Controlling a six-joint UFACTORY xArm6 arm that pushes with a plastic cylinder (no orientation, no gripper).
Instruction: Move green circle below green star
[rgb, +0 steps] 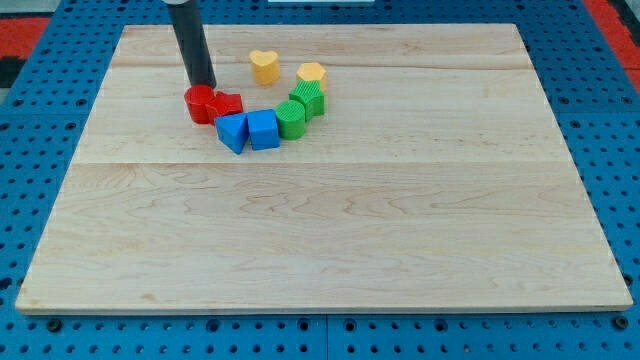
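The green circle (290, 118) sits near the board's upper middle, touching the green star (309, 100), which lies just up and to its right. My tip (205, 86) is well to the view's left of both, at the top edge of a red circle (199, 104). The rod rises from there to the view's top edge. The green circle also touches a blue block (263, 129) on its left.
A red block (228, 103) touches the red circle's right side. A second blue block (232, 132) sits left of the first. A yellow heart (264, 66) and a yellow hexagon (312, 73) lie above the greens. The wooden board (330, 240) rests on a blue pegboard.
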